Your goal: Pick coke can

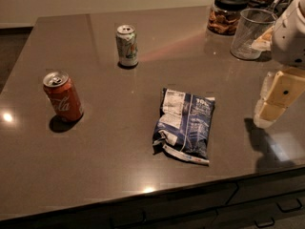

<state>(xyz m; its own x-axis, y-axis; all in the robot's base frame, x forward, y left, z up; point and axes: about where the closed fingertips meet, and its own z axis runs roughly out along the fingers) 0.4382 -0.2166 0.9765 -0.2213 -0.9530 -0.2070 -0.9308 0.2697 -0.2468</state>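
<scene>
The coke can (63, 98) is red-orange with white script and a silver top. It stands upright, tilted slightly in view, at the left of the dark counter (119, 142). My gripper (271, 104) hangs at the far right edge of the view, above the counter's right side, far from the can. Its cream-coloured fingers (279, 97) point down and hold nothing I can see.
A white and green can (127, 45) stands at the back centre-left. A blue chip bag (185, 124) lies in the middle. A clear plastic cup (251, 33) and a black-lidded glass jar (226, 12) stand at the back right. The counter's front edge runs along the bottom, above drawers.
</scene>
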